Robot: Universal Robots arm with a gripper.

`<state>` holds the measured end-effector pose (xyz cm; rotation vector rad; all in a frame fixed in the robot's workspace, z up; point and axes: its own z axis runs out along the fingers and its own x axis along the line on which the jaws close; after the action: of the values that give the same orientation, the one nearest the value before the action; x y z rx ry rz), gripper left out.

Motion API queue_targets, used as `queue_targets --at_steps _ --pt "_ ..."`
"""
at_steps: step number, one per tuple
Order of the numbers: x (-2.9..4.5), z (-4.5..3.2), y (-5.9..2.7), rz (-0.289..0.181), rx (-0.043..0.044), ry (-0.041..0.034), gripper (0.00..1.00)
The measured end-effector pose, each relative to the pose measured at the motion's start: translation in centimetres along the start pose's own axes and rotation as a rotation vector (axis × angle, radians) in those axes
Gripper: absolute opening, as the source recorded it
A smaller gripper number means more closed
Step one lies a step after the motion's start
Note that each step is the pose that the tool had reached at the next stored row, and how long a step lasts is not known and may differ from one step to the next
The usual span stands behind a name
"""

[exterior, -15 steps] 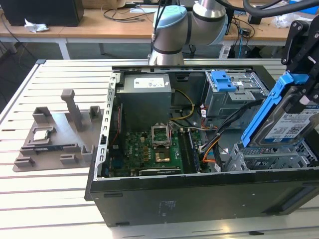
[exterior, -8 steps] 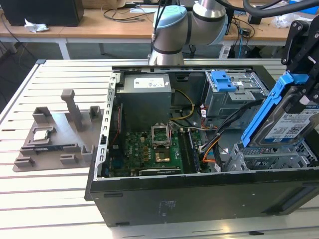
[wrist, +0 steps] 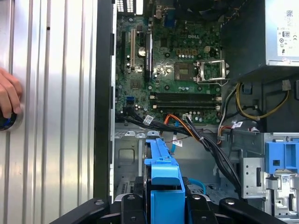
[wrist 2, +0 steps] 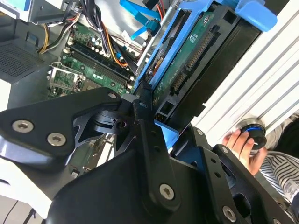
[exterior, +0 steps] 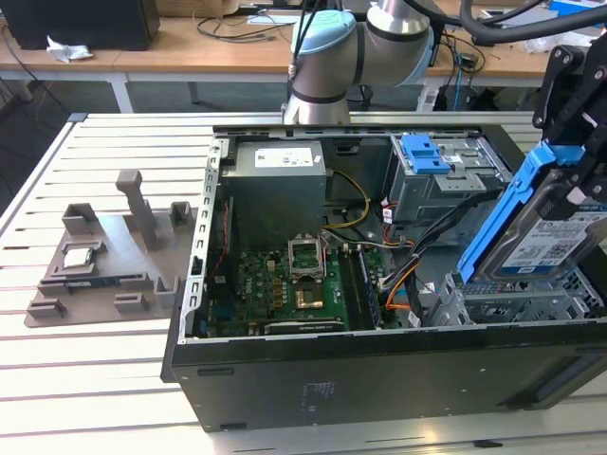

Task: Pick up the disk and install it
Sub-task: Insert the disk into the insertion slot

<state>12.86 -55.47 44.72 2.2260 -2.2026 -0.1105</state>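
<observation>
Support surface: a pale metal slatted table [exterior: 114, 379], its slats running from 9 to 3 o'clock across the exterior view. Directly on it, from centre to 3 o'clock, is an open black computer case [exterior: 379, 384], lying on its side with the open face up. At 9 o'clock a grey moulded fixture [exterior: 114, 237] lies flat on the slats, with an upright post. It is close against the case wall; contact cannot be confirmed. In the second wrist view a round knob with a blue ring [wrist 2: 252, 131] sits on the slats outside the case, and a hand [wrist 2: 239, 145] rests on it.
</observation>
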Motion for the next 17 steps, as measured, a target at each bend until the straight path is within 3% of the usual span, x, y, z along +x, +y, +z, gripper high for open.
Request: queue_targets --at_steps 9,17 --pt "0.04 0.54 -0.03 0.006 0.0002 0.0051 0.36" --pt "0.01 0.9 -0.05 0.022 0.0009 0.0041 0.36"
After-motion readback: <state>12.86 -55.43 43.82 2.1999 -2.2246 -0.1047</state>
